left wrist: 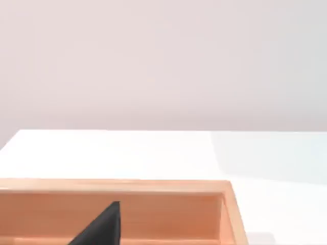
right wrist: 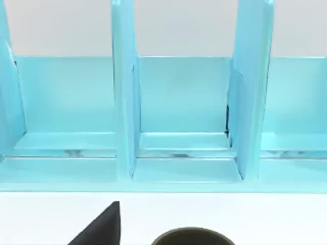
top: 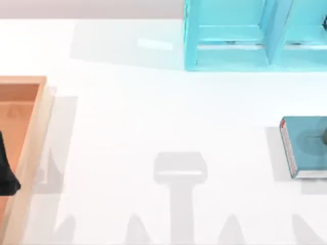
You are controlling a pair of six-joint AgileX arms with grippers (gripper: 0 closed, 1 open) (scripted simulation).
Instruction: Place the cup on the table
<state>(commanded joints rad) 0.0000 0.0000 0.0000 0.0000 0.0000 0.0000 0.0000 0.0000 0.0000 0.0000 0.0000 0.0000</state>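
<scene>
Cup (right wrist: 191, 237) rim near right hand (right wrist: 102, 227), probably atop teal book (top: 306, 145); rigid, light, smooth — grip mid-wall. Both hands' spread: cannot tell. Left hand (top: 7, 176) over tray (top: 36, 132).

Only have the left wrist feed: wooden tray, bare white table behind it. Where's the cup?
Observer: The cup's rim shows in the right wrist view, close to the right end effector, with a light-blue shelf beyond it.
Operator: Is it down on the table yet?
Observer: Can't tell, since its base is cut off. The top view has a teal book lying flat at the table's right edge, in front of that shelf.
Operator: And my left arm?
Observer: In the top view the left end effector is over the tray at the table's left edge, far from the book.
</scene>
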